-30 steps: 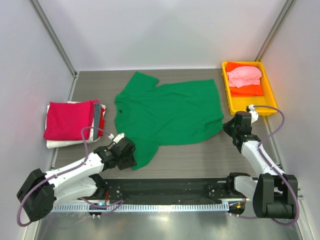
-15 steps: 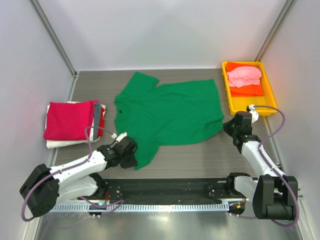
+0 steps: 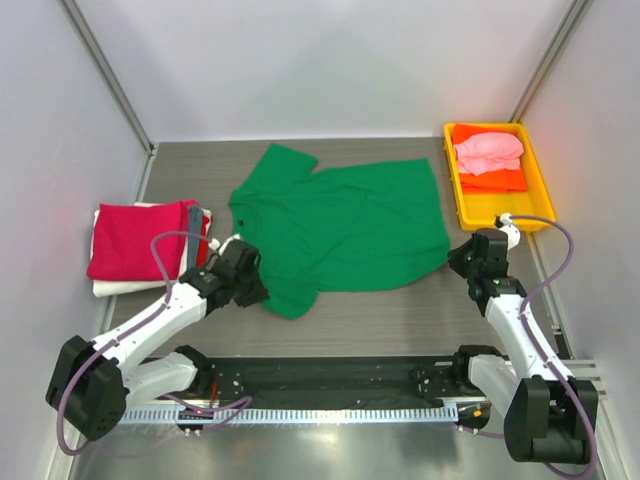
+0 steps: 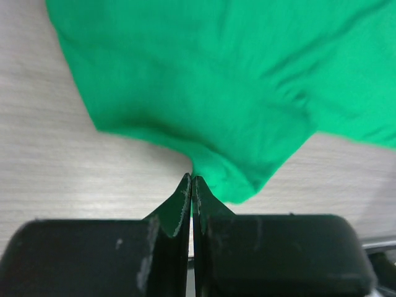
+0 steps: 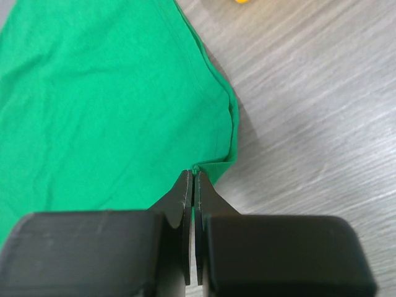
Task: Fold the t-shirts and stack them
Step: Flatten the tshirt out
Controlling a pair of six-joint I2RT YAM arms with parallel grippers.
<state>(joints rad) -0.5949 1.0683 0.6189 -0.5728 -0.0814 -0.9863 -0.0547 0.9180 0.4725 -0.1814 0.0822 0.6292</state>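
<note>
The left tool (image 4: 192,180) is clamped shut, with a peak of the bright green soft cloth short-sleeved t-shirt (image 3: 350,225) pinched at its tips by the near sleeve. The right tool (image 5: 194,174) is likewise closed on the hem's near corner. The shirt lies spread on the grey wood-grain bench (image 3: 400,315), between the crimson-topped stack of folded shirts (image 3: 135,240) and the yellow plastic tray (image 3: 537,205). Being light and limp, it will likely sag and crease, so corners and edges seem the best holds.

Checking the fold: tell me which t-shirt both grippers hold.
The bright green t-shirt, spread flat mid-table; the others sit in the left stack or the yellow tray.
</note>
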